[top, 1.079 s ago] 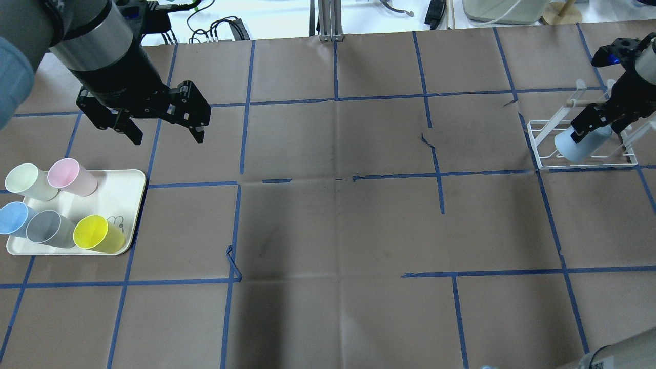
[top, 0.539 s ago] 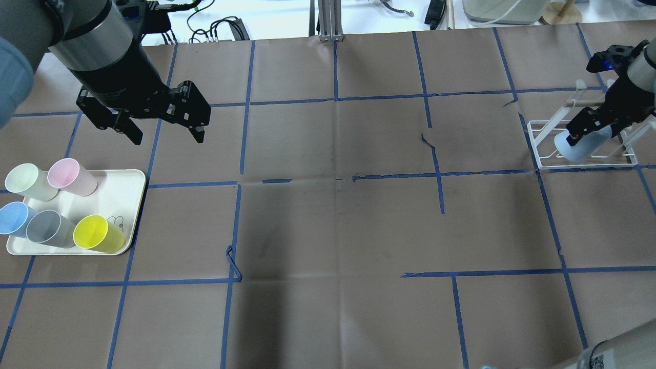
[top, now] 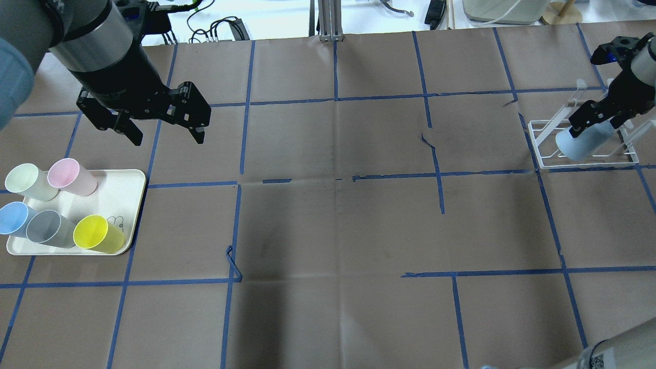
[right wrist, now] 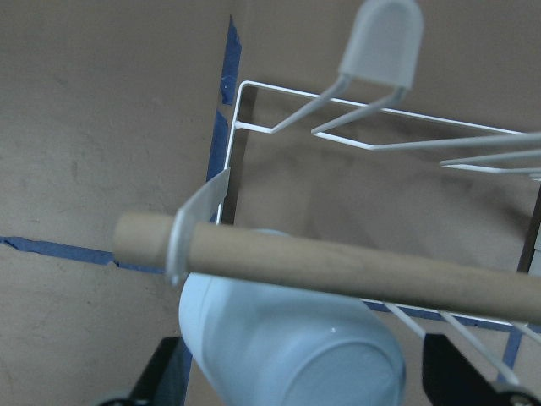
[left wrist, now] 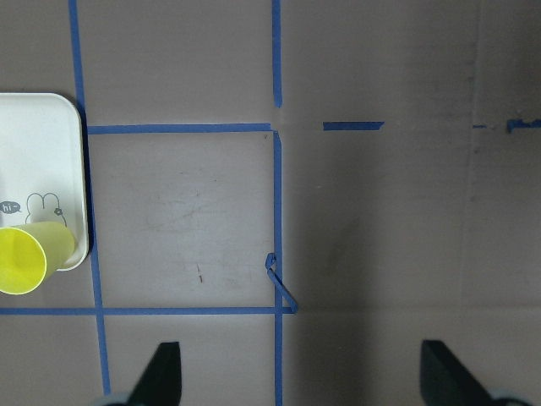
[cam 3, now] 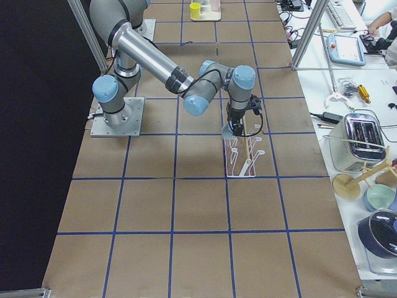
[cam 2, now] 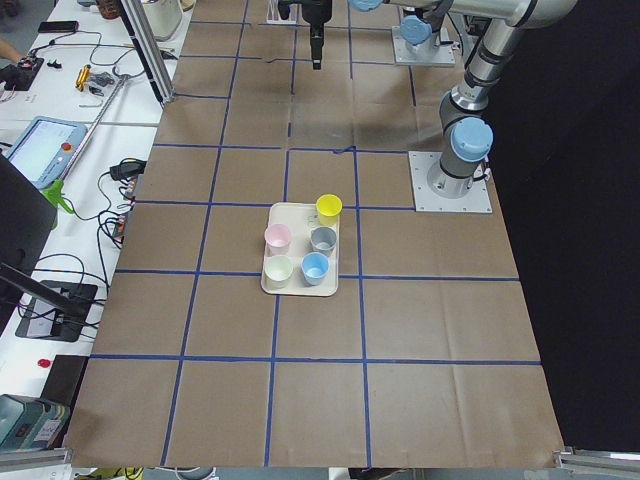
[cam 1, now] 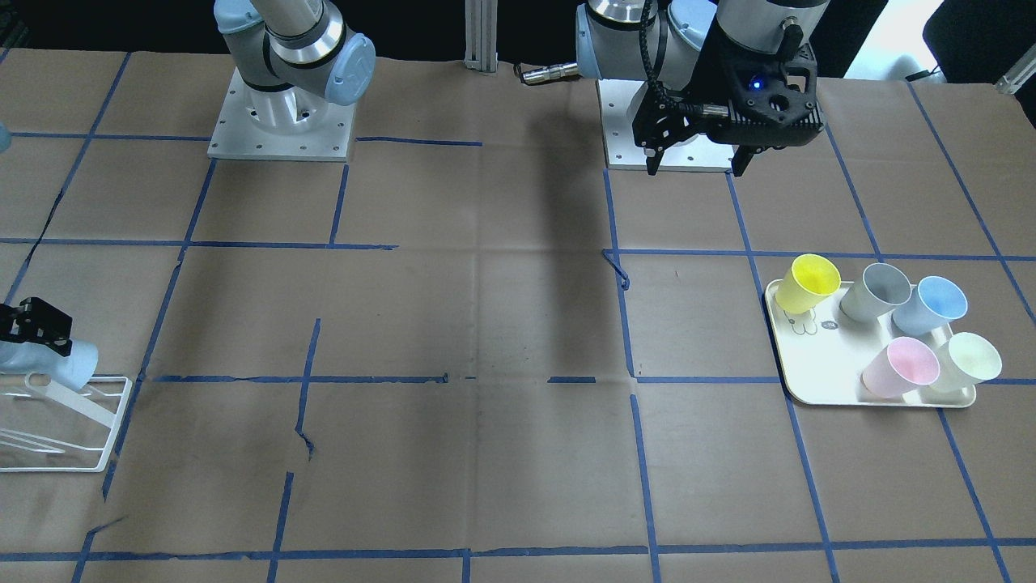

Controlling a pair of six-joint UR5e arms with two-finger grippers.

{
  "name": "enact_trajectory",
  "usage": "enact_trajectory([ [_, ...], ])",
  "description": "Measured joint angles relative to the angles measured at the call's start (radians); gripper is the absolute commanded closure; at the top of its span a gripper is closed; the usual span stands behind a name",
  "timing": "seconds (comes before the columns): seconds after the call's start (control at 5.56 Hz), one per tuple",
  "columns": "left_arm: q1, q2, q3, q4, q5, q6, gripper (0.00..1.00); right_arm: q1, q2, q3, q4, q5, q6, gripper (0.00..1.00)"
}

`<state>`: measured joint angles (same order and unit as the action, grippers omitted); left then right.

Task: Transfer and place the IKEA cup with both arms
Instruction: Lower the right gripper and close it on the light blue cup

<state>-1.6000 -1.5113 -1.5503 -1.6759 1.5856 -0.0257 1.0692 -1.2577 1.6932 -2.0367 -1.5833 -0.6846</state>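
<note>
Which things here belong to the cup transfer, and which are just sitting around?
In the job: IKEA cup, right gripper open over it, white wire rack under it, open left gripper.
Lying about: tray with yellow cup, grey cup, blue cup, pink cup, pale-green cup.

site: robotics lab | desk (top: 328, 230): covered in brown paper, marked into squares by a blue tape grid (top: 335, 97) | left arm (cam 1: 631, 32) and right arm (cam 1: 291, 40) bolted down on steel plates (cam 1: 235, 146) | aluminium post (top: 328, 20) at desk edge | side bench (cam 2: 30, 100): tablet (cam 2: 45, 150), cables (cam 2: 60, 265), hand tools (cam 2: 83, 75) | same bench (cam 3: 322, 93): keyboard (cam 3: 340, 12), toaster (cam 3: 363, 139)
</note>
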Motion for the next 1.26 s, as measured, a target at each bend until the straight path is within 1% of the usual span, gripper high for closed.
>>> enact_trajectory([
  [0.36,0.000,0.000,-0.001,-0.001,-0.001,0.000,0.01,0.000,-0.007,0.006,-0.002,0.000,0.005,0.18],
  [0.54,-0.001,0.000,-0.002,-0.001,-0.001,0.000,0.01,0.000,-0.007,0.009,0.001,0.000,0.006,0.13],
  [0.72,-0.001,0.001,-0.002,-0.001,-0.001,0.000,0.01,0.001,-0.005,0.010,0.003,0.002,0.004,0.23],
  [0.9,-0.001,0.002,-0.002,-0.001,-0.001,0.000,0.01,0.001,-0.003,0.011,0.003,0.003,0.003,0.47],
  [1.08,-0.001,0.002,-0.002,-0.001,-0.001,0.000,0.01,0.000,-0.004,0.011,0.005,0.002,0.004,0.56],
  [1.26,0.000,0.002,-0.002,-0.001,-0.001,0.000,0.01,0.000,-0.006,0.010,0.007,0.001,0.005,0.56],
])
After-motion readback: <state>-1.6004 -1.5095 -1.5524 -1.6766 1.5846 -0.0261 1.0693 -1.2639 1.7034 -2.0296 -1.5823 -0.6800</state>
